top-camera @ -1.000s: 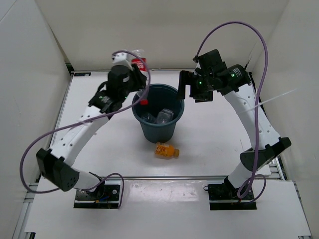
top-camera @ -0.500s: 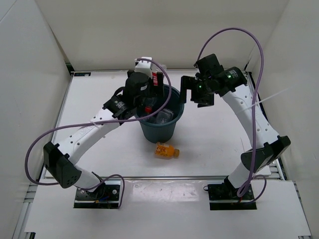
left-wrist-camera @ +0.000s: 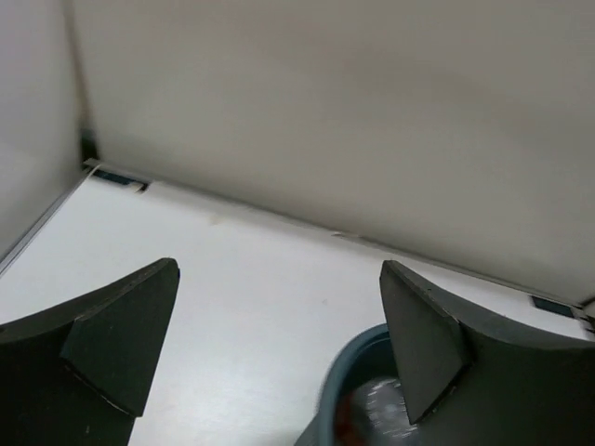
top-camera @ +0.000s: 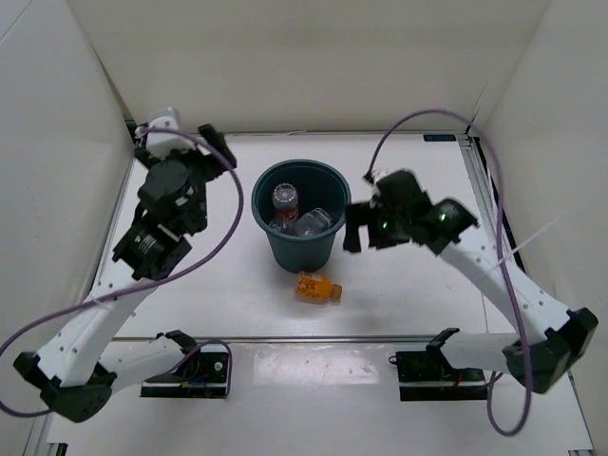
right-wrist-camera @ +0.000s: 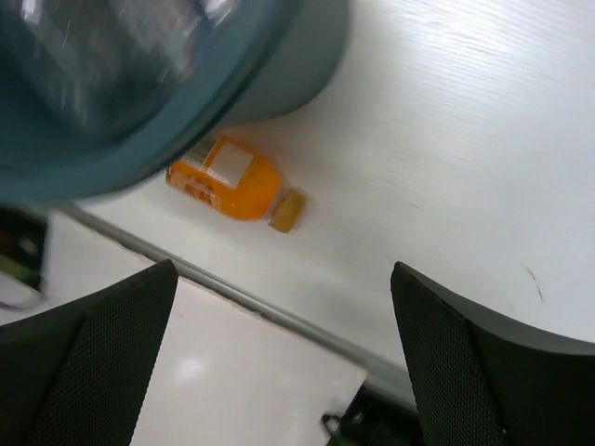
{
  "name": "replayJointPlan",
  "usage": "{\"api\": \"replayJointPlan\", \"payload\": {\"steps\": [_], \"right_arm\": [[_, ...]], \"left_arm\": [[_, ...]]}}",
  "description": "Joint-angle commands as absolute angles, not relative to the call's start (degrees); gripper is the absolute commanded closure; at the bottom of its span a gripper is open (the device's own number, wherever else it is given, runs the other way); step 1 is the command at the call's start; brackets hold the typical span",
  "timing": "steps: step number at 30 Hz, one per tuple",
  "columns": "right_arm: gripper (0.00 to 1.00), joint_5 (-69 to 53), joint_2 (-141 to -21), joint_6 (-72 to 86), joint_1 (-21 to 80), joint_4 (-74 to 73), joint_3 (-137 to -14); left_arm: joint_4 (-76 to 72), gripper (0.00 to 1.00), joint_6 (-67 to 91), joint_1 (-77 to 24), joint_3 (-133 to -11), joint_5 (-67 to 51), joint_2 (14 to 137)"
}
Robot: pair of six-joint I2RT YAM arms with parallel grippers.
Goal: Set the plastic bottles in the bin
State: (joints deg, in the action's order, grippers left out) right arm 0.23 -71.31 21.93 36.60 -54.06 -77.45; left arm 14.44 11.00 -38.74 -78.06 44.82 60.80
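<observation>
Now your left gripper (left-wrist-camera: 279,358) hangs at the upper left of the overhead view, jaws wide apart and empty, well clear of the bin (top-camera: 302,255), which leaves the centre to the other arm. Your right gripper (right-wrist-camera: 279,362) sits low just right of the bin, also spread and holding nothing, probably because the orange bottle (right-wrist-camera: 228,178) lies on its side on the table (top-camera: 418,180) just below the bin, not yet in. Several bottles (top-camera: 313,221) already lie inside
</observation>
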Motion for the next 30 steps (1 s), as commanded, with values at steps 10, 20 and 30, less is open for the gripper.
{"api": "replayJointPlan", "payload": {"steps": [10,20,30], "right_arm": [[0.0,9.22,-64.07,-0.17,57.39,-12.5,-41.85],[0.04,4.23,-73.29,-7.65,59.33,6.67,-38.5],[0.24,-3.77,-79.1,-4.4,59.33,7.56,-37.01]], "left_arm": [[22.67,0.0,23.12,-33.66,-51.43,47.74,43.16],[32.52,0.0,33.83,-33.66,-46.49,46.24,36.75],[42.88,0.0,39.29,-33.66,-49.39,48.6,37.97]]}}
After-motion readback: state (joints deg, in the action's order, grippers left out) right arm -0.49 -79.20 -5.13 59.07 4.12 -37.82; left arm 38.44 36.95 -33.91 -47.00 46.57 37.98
